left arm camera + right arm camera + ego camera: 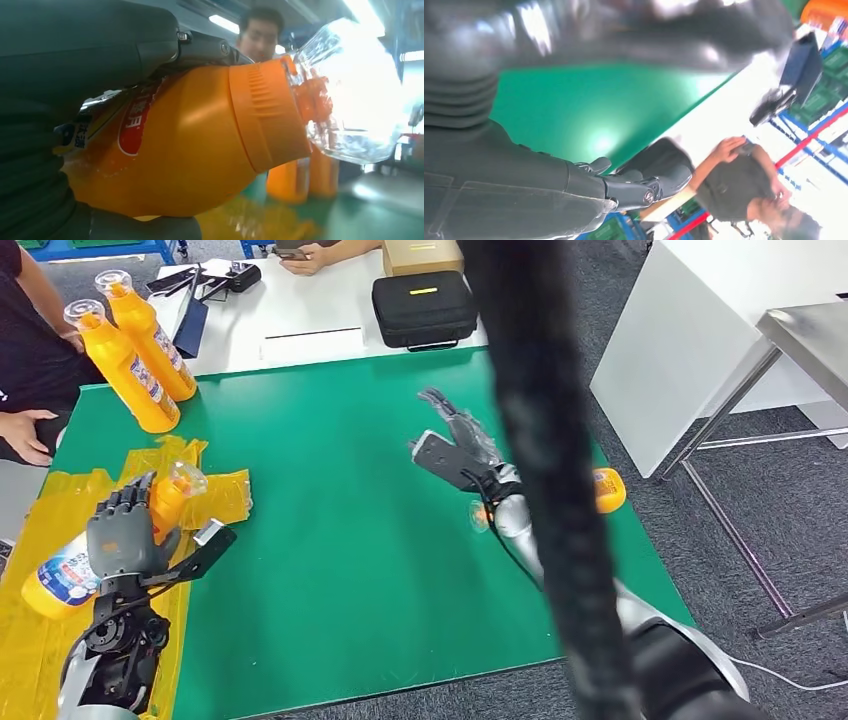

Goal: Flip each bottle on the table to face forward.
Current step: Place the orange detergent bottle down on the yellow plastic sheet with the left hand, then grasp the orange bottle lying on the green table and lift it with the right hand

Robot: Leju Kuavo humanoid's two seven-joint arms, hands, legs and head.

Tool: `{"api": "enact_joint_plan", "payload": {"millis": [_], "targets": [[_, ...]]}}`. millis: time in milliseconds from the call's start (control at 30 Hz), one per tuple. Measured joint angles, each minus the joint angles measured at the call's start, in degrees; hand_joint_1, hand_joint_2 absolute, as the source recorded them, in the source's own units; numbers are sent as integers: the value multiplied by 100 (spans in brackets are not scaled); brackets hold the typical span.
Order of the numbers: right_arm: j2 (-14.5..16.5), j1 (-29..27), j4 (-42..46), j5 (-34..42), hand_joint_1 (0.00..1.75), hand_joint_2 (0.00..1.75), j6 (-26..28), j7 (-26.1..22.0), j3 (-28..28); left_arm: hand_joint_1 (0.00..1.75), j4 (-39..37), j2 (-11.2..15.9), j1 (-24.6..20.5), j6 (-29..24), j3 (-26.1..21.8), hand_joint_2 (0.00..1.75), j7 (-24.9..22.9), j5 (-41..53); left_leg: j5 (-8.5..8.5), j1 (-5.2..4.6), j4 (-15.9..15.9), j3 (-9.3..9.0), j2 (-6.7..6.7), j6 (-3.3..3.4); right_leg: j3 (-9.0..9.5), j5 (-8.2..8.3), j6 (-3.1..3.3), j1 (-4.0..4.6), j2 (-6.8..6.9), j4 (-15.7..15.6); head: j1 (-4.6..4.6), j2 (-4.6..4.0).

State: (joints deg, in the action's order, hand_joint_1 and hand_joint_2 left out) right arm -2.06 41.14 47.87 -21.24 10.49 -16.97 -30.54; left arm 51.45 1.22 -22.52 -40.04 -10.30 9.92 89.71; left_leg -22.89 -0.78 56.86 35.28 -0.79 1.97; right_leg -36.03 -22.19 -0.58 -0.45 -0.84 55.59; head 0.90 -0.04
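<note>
Bottle (75,565) held up above the yellow plastic (40,520) is gripped by your left hand (120,535), while your right hand (455,445) hovers spread and empty above the green table (340,540)

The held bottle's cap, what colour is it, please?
Clear cap on an orange collar; left wrist view.

Silver arms, dark hands.
The left hand (122,532) was dark grey over a black wrist; the right hand (455,445) matched, its forearm silver.
</note>
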Motion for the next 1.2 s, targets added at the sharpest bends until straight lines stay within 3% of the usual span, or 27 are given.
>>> {"api": "enact_joint_plan", "payload": {"millis": [233, 467, 500, 600, 633, 967, 1100, 1200], "targets": [[-673, -119, 526, -62, 0, 175, -546, -290, 194, 175, -1506, 348, -276, -3, 809, 175, -838, 5, 0, -5, 2, -2, 8, 2, -1, 1, -2, -8, -4, -1, 3, 0], [-1458, -353, 1008, -170, 0, 175, -1112, -376, 658, 175, -2626, 499, -687, 80, 1369, 175, -859, -137, -8, -12, -3, -16, -36, 13, 29, -5, -9, -18, 24, -1, 4, 0], [-1531, -356, 1038, -187, 0, 175, -1141, -375, 697, 134, -2714, 507, -736, 108, 1408, 175, -850, -156, -11, -13, -3, -22, -37, 16, 35, -6, -12, -18, 24, -1, 4, 0], [-1680, -378, 1111, -210, 0, 175, -1173, -372, 772, 3, -2904, 521, -833, 156, 1492, 44, -834, -190, -12, -13, -4, -45, -35, 19, 54, -7, -15, -17, 22, -1, 6, 0], [-1717, -386, 1124, -231, 0, 175, -1187, -364, 788, 0, -2944, 522, -854, 174, 1510, 0, -822, -205, -9, -13, -4, -54, -35, 17, 60, -7, -15, -17, 22, -1, 5, 0], [-2017, -197, 511, -1145, 0, 175, -1476, -217, 756, 0, -3049, 532, -870, 336, 1491, 0, -436, -558, 11, -17, -6, -73, -46, 28, 91, -6, -20, -17, 39, 1, 5, 0], [-2106, -24, 83, -1406, 0, 175, -1468, -228, 682, 0, -3048, 524, -816, 232, 1379, 0, 146, -974, 15, -25, -5, -71, -50, 34, 90, -4, -24, -18, 45, 1, 5, 0], [-2191, 155, -286, -1608, 0, 175, -1502, -236, 574, 0, -3027, 496, -786, 190, 1180, 0, 841, -1641, 15, -28, -4, -70, -49, 36, 89, -1, -28, -19, 47, 0, 5, 0]]}}
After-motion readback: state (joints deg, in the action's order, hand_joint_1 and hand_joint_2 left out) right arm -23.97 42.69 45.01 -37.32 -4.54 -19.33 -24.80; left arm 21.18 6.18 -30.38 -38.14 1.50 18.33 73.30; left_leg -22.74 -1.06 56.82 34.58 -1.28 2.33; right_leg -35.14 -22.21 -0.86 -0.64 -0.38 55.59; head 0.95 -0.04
